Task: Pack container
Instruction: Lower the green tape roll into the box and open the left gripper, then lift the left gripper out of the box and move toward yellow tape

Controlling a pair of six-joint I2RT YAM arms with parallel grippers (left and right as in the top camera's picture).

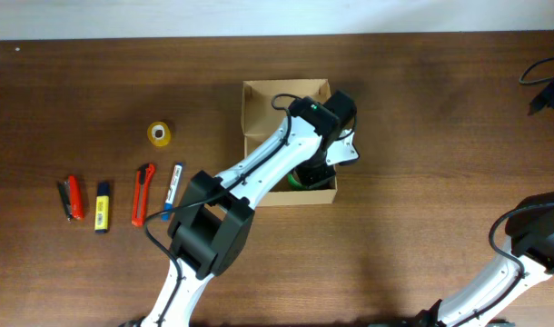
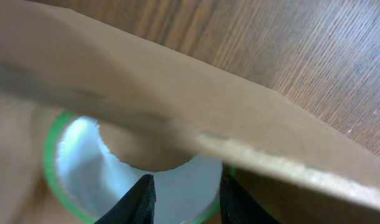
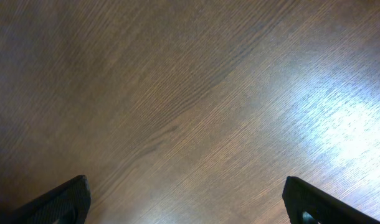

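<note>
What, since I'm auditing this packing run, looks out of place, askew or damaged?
Nothing stands out. The tan cardboard box sits open and square on the wooden table, a green-rimmed tape roll inside it.

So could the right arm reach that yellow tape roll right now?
Probably not: the right arm sits at the far corner, and the yellow tape roll lies beyond the box, with the left arm stretched between.

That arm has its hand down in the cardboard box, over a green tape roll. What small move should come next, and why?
Probably close the left gripper on the tape roll's rim. Its fingers stand apart astride the rim of the green tape roll, which lies inside the box, so it looks not yet gripped.
</note>
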